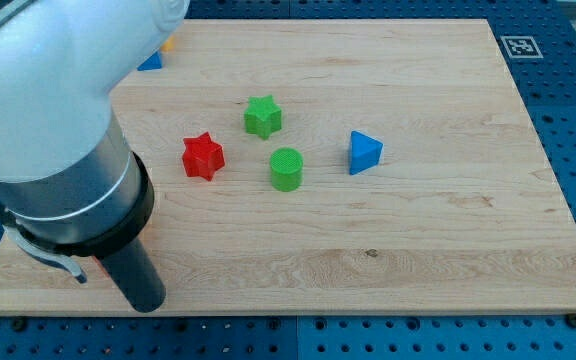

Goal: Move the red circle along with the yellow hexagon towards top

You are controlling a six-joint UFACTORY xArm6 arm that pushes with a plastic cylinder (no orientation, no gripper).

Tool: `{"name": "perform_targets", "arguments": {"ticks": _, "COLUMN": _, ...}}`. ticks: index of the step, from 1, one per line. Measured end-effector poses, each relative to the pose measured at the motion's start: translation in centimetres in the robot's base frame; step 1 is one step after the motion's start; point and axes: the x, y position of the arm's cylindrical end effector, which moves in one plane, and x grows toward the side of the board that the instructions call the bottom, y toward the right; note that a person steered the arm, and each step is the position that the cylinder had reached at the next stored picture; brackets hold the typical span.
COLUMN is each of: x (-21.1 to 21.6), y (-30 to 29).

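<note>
Here, my tip (144,303) at board (438,250) bottom-left edge.

A star (203,156) lies left of a cylinder (286,169), another star (263,116) above it, a wedge-shaped block (364,152) right.

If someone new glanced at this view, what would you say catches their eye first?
The big pale arm filling the view's left, its dark rod reaching the board's bottom-left; my tip stands close to a partly hidden red block. Next, the middle cluster: red star, green star, green cylinder and blue triangle.
</note>
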Motion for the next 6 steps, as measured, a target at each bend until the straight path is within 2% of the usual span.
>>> {"name": "perform_targets", "arguments": {"ticks": 2, "x": 0.0, "y": -4.7}}
{"name": "perform_targets", "arguments": {"ticks": 6, "x": -2.4, "y": -4.4}}
